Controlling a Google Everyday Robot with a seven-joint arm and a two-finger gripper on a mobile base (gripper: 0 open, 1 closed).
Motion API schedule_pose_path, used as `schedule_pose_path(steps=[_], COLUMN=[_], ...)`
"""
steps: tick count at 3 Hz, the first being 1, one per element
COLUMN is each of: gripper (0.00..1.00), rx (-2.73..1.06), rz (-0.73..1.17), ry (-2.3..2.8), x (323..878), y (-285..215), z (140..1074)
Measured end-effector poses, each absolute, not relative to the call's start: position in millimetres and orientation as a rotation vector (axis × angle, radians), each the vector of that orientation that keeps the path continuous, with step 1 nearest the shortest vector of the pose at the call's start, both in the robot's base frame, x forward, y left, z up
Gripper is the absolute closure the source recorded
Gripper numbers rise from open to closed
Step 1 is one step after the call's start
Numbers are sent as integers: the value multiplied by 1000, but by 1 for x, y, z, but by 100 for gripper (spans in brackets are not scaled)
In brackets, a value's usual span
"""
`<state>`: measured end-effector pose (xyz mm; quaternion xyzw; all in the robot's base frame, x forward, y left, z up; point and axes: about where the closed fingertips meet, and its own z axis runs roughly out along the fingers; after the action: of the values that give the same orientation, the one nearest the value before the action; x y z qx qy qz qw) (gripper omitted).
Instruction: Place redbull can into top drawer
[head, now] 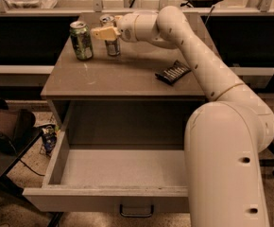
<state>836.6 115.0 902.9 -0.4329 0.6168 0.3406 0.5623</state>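
Gripper was seen at the far part of the cabinet top, reached in from the right and held against the upper half of the redbull can. Whether the can was clenched or left released could not be told. The redbull can was stood upright on the cabinet top, just right of a wider green can. A flat black object was laid further right and nearer. Below, the top drawer was pulled fully out toward the near side, its dark handle centred on the front panel.
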Motion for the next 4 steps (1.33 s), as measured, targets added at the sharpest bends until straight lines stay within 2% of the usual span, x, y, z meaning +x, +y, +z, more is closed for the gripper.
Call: schedule_pose_path(steps=[1, 3, 4], gripper=[100, 100, 100], rx=[-1027, -1042, -1032], rz=[801, 739, 723], ry=[1447, 1414, 1366], x=[836, 800, 724], y=[118, 93, 50], z=[906, 974, 1012])
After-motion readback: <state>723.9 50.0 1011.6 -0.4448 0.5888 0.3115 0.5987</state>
